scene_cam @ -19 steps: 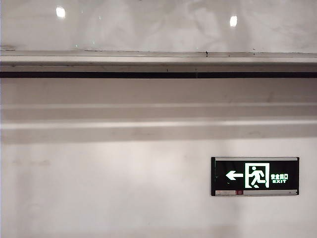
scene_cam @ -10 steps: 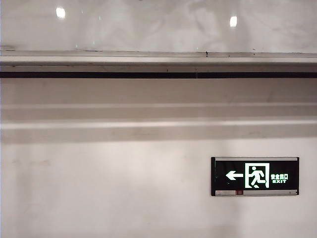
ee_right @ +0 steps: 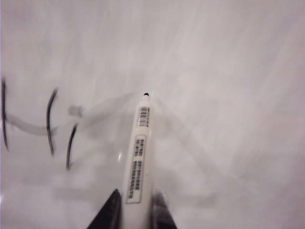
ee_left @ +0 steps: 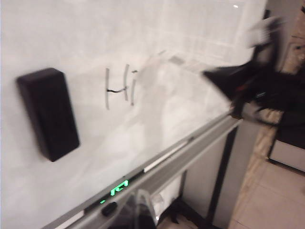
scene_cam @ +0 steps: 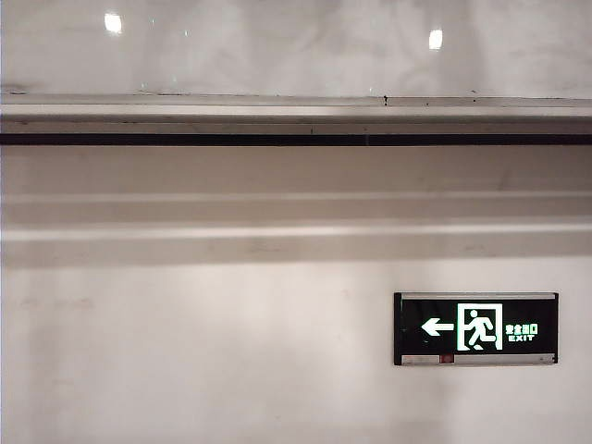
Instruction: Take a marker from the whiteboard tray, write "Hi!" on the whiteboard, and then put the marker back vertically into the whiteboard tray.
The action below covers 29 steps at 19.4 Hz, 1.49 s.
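Exterior view: pale wall with the whiteboard (scene_cam: 277, 46) across the top, the whiteboard tray (scene_cam: 277, 113) beneath it, a lit green exit sign (scene_cam: 476, 328) lower right; no arm visible, and nothing differs from the frames a second ago. Left wrist view: a black eraser (ee_left: 47, 112) sits on the board left of the written strokes "Hi" (ee_left: 119, 86); the left gripper's fingertips show at the bottom centre, closed on nothing. Further right, the blurred right gripper (ee_left: 252, 88) is near the board. Right wrist view: right gripper (ee_right: 134, 210) jaws pinch the marker (ee_right: 138, 157), tip at the board right of the strokes.
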Tool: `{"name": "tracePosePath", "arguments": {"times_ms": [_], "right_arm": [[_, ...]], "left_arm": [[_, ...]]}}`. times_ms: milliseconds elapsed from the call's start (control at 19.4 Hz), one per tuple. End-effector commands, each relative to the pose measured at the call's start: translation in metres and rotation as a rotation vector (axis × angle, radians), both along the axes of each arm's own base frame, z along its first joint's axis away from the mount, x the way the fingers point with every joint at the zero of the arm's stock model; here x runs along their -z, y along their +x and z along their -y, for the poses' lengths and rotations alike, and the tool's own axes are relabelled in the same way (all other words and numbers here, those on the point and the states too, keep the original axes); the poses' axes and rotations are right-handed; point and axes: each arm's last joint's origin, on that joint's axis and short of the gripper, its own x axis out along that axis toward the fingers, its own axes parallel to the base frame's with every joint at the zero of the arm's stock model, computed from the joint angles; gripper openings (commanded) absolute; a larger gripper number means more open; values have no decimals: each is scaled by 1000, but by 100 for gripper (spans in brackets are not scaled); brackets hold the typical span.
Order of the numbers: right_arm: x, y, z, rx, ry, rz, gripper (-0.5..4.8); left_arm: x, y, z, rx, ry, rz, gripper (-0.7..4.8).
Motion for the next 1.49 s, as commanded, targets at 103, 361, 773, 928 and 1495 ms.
{"name": "tracePosePath", "arguments": {"times_ms": [103, 361, 773, 928, 1495], "right_arm": [[-3, 1, -3, -16, -1, 28, -2], [0, 9, -5, -15, 0, 42, -2], [13, 11, -6, -12, -37, -87, -2], [22, 11, -6, -12, -61, -169, -2], [1, 4, -4, -17, -11, 5, -2]], "left_arm": [[-3, -2, 0, 12, 0, 23, -5], [-3, -3, 0, 14, -1, 20, -5], [-3, -3, 0, 14, -2, 20, -5], [-3, -3, 0, 14, -2, 20, -5], [-3, -3, 0, 14, -2, 19, -5]]}}
